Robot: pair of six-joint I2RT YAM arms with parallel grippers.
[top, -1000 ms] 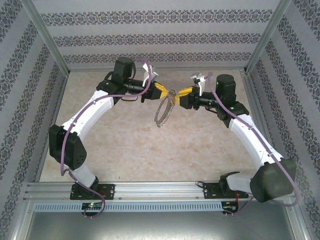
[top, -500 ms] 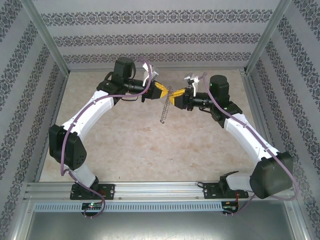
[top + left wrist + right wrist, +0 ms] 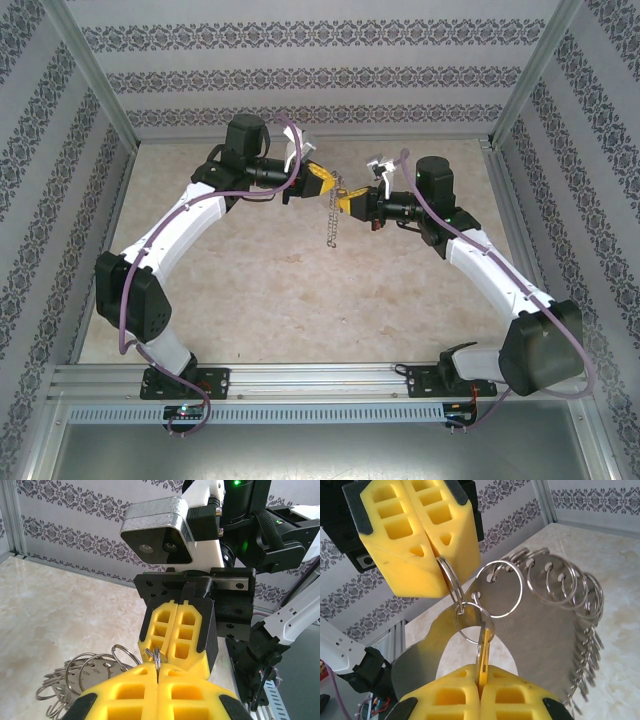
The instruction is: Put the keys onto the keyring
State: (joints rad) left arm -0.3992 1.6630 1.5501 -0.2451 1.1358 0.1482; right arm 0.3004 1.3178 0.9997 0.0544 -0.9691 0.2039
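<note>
The keyring [image 3: 545, 630] is a flat grey metal hoop with several silver split rings along its rim. It hangs between the two arms above the table [image 3: 330, 215]. My left gripper [image 3: 325, 185] is shut on one small ring of it [image 3: 157, 657], pinched between the yellow fingertips [image 3: 157, 669]. My right gripper [image 3: 481, 672] faces it closely and is shut on the keys, one thin yellowish key [image 3: 484, 652], together with a small silver ring [image 3: 470, 622]. That ring links to the one in the left gripper's fingers [image 3: 420, 540]. From above, the right gripper [image 3: 345, 203] sits just right of the left one.
A beige marble-look tabletop [image 3: 260, 290] lies below both arms. Patterned walls and metal frame posts [image 3: 100, 90] close in the back and sides. A metal rail [image 3: 320, 380] runs along the near edge by the arm bases.
My right gripper moved left toward the left gripper and shut on the key. The keyring swung from a slanted hang to hanging straight down, edge-on.
</note>
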